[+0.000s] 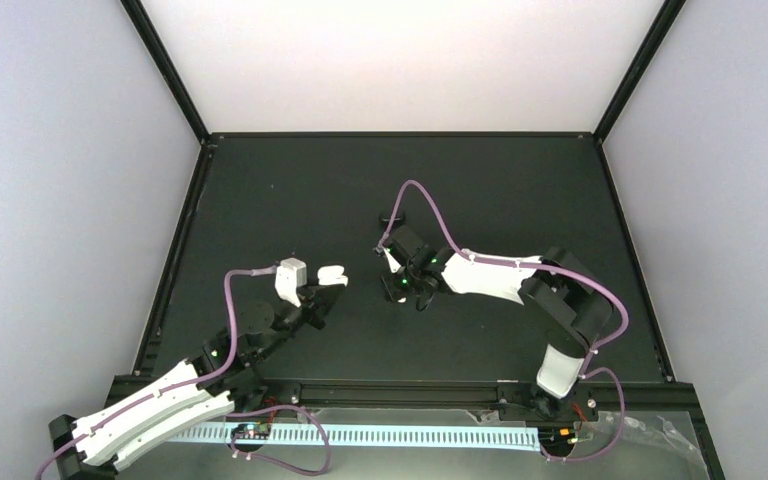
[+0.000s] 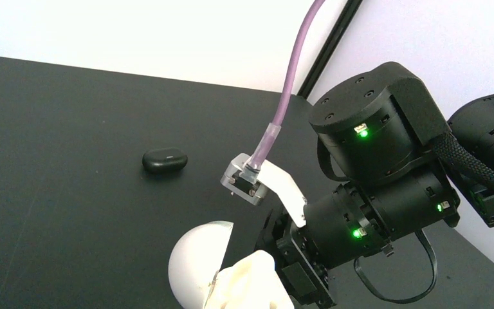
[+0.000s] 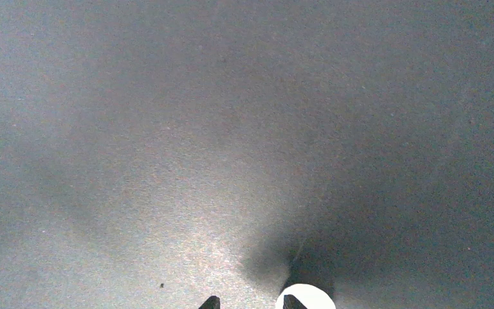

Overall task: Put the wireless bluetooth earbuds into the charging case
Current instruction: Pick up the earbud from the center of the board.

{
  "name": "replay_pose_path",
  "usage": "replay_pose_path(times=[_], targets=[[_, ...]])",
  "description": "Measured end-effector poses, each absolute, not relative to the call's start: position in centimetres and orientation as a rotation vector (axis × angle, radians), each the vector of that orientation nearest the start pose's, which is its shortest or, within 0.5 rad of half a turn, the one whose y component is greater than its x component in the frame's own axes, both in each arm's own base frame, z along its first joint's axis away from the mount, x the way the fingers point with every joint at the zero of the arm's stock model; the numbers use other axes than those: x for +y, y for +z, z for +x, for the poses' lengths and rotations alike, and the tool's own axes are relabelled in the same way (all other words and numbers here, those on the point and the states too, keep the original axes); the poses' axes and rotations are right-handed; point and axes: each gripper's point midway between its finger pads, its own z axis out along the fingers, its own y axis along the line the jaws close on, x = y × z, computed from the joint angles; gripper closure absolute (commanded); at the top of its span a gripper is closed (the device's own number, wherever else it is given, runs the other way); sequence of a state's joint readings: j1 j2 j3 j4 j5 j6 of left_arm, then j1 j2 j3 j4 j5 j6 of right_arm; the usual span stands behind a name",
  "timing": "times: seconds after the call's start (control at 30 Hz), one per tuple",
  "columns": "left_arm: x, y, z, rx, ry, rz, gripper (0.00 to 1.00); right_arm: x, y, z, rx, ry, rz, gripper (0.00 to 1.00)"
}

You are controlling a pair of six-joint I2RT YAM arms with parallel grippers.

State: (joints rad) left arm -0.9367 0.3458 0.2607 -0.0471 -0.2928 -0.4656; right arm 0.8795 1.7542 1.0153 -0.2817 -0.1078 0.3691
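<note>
With the left tool point(image 1: 332, 273) clenched and the right tool point(image 1: 390, 262) impossible to read as released or grasping, a careless push could knock the smooth charging case point(image 2: 164, 159) out of the left one.

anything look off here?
Nothing spilled or damaged. The charging case is held in the left gripper, and it looks open.

charging case point(image 2: 164, 159) in left gripper
</note>
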Motion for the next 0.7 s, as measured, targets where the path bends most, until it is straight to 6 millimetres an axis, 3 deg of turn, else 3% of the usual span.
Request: replay_pose_path(times=[0.7], targets=[[-17.5, 20.8, 19.4, 1.760, -0.770, 0.178, 0.99, 32.0, 4.2, 25.9, 2.600, 0.468, -0.651, 0.76]])
